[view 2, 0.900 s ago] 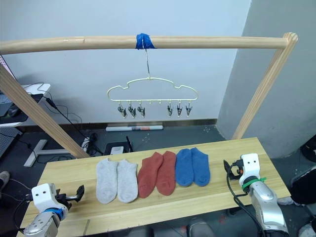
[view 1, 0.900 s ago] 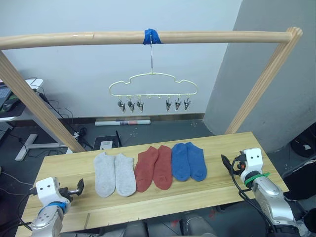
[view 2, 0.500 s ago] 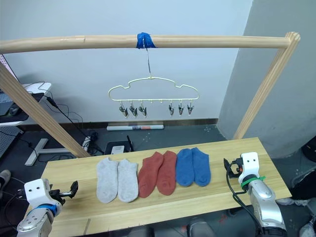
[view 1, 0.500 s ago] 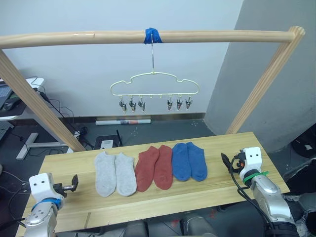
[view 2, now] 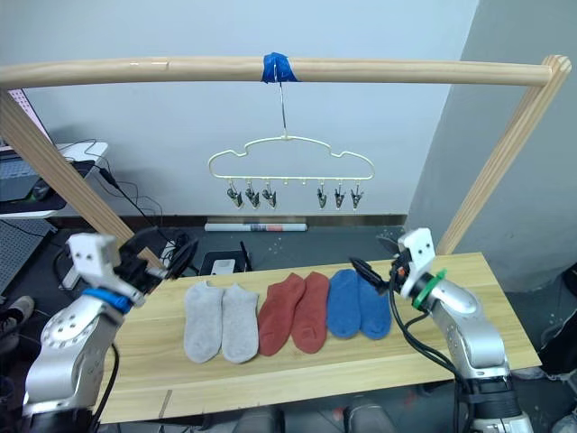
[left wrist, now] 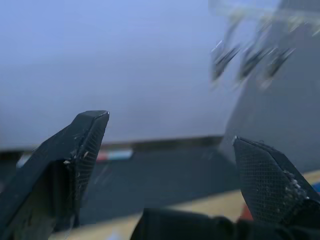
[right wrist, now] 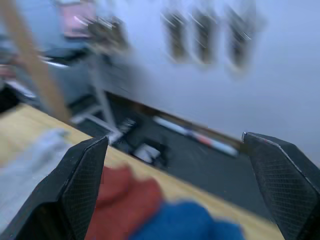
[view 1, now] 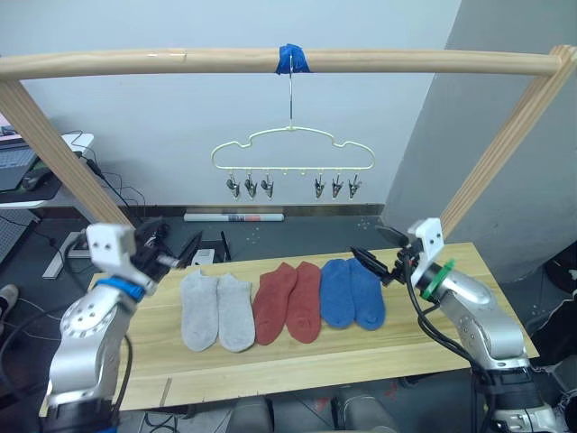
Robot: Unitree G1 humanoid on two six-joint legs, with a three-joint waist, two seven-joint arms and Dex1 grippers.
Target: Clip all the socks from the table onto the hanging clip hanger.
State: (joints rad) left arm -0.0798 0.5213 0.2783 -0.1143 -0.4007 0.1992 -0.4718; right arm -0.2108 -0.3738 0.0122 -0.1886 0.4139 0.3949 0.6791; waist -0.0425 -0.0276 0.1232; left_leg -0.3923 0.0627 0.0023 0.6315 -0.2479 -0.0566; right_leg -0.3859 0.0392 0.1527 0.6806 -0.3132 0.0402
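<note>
Six socks lie side by side on the table (view 1: 315, 365): a light grey pair (view 1: 216, 311), a rust red pair (view 1: 288, 302) and a blue pair (view 1: 352, 293). The pale-yellow clip hanger (view 1: 291, 144) hangs above them by its hook, its row of metal clips (view 1: 245, 188) bare. My left gripper (view 1: 183, 249) is open in the air over the table's far left edge, left of the grey pair. My right gripper (view 1: 368, 245) is open and raised just above and right of the blue pair. In the right wrist view its fingertips (right wrist: 95, 150) frame the floor behind the table.
A round wooden pole frame (view 1: 406, 61) spans the table, with slanted legs at left (view 1: 54, 153) and right (view 1: 505, 153). Blue tape (view 1: 292, 58) fixes the hook to the top pole. Cables and boxes (view 1: 203, 253) lie on the floor behind the table.
Both arms have risen from the table's front corners. The left gripper went up and back to the far left edge; the right gripper went up and left toward the blue socks.
</note>
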